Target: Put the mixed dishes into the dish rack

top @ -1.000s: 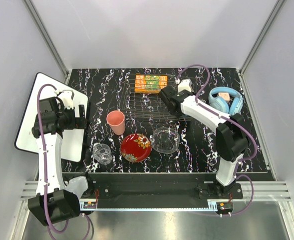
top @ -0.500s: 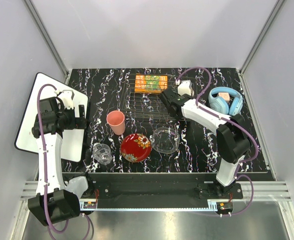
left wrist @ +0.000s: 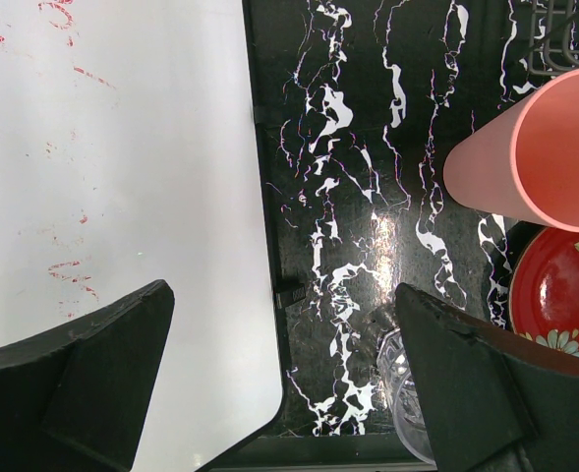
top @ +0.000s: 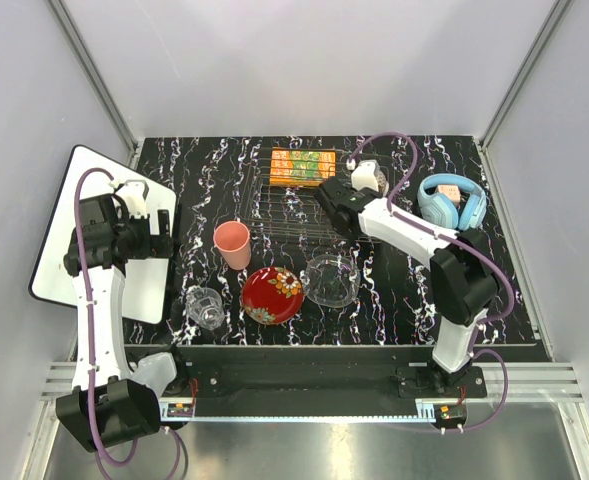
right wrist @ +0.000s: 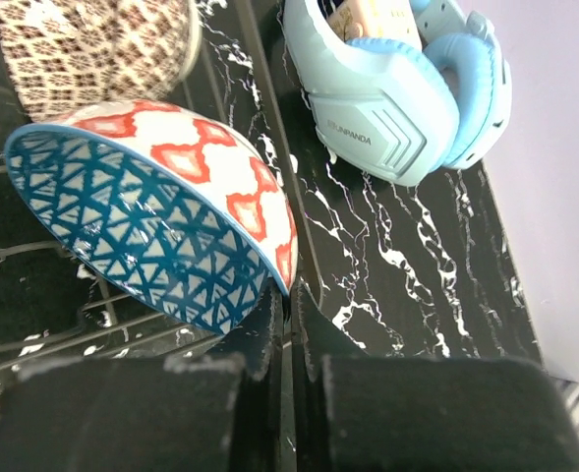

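Note:
In the right wrist view the blue patterned bowl (right wrist: 142, 236) leans tilted on the dish rack's wires (right wrist: 73, 339). My right gripper (right wrist: 289, 295) is shut, and the bowl's rim runs in between its tips. The small beige patterned bowl (right wrist: 92, 49) stands just behind. From above, the right gripper (top: 331, 195) is over the rack's (top: 284, 205) right end. On the table in front lie the pink cup (top: 232, 243), red floral bowl (top: 271, 294), clear bowl (top: 332, 279) and small glass cup (top: 204, 306). My left gripper (left wrist: 284, 295) hangs open at the white board's edge, holding nothing.
The flat white board (top: 64, 250) lies at the left. An orange-green box (top: 302, 166) sits behind the rack. Light-blue headphones (top: 452, 200) rest at the right, close to the rack's edge (right wrist: 397, 98). The pink cup (left wrist: 535, 157) and red bowl (left wrist: 559, 295) lie right of the left gripper.
The right gripper's jaws have closed from partly open. Its wrist has shifted slightly left and back over the rack. The left arm has not moved.

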Robot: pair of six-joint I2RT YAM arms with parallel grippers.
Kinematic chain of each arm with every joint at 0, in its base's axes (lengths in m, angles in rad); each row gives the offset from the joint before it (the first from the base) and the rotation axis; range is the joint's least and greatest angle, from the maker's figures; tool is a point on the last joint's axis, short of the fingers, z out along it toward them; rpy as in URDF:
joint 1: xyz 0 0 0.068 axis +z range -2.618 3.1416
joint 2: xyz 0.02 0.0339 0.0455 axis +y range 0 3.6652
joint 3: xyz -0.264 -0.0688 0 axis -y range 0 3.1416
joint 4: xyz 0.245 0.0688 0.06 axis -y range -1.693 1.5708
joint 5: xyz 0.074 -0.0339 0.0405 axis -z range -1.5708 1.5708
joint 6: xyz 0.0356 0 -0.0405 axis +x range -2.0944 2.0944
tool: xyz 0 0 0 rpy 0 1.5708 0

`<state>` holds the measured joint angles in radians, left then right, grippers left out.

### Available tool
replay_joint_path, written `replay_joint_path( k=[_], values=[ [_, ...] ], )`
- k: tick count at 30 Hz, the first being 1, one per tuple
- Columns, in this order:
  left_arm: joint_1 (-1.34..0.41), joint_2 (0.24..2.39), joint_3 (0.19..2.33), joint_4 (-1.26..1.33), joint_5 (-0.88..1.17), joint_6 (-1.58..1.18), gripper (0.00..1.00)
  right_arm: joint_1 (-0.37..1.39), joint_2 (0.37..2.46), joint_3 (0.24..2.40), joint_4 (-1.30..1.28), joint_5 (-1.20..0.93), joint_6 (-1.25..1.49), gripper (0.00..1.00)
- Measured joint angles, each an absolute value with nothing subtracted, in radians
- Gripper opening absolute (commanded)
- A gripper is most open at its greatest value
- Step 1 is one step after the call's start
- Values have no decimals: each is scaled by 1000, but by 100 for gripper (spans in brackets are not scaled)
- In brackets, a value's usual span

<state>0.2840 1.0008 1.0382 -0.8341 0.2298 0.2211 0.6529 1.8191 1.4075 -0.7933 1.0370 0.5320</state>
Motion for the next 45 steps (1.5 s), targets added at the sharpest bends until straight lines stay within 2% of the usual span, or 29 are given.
replay_joint_path(
  k=[6,8,9,11,12,13,21,26,28,34,39,45],
  values=[
    [284,1001,1038,-834,230,221,99,712,1934,1605,-1006,1061,583,1],
    [284,1001,1038,-834,230,221,99,723,1990,1686,-1071,1063,605,9],
    [284,1001,1038,-834,230,221,99,727,2018,1723,-1099,1064,617,32],
    [284,1001,1038,-834,230,221,99,733,2064,1774,-1131,1061,645,51],
    [284,1001,1038,-834,230,222,99,736,2080,1787,-1141,1055,653,65],
    [284,1001,1038,-834,229,223,99,739,2093,1791,-1150,1048,659,68],
    [284,1001,1038,-834,230,232,99,743,2095,1791,-1168,1052,670,74],
    [269,1011,1059,-863,269,223,99,743,2027,1785,-1177,999,666,77],
    [210,1029,1105,-893,270,205,99,742,1954,1756,-1159,958,655,77],
    [-119,1120,1341,-922,271,125,99,732,1697,1696,-1114,838,624,79],
    [-331,1320,1557,-942,309,45,99,693,1549,1639,-1082,783,627,79],
    [-446,1731,1816,-951,470,-82,99,591,1268,1415,-976,757,644,82]
  ],
)
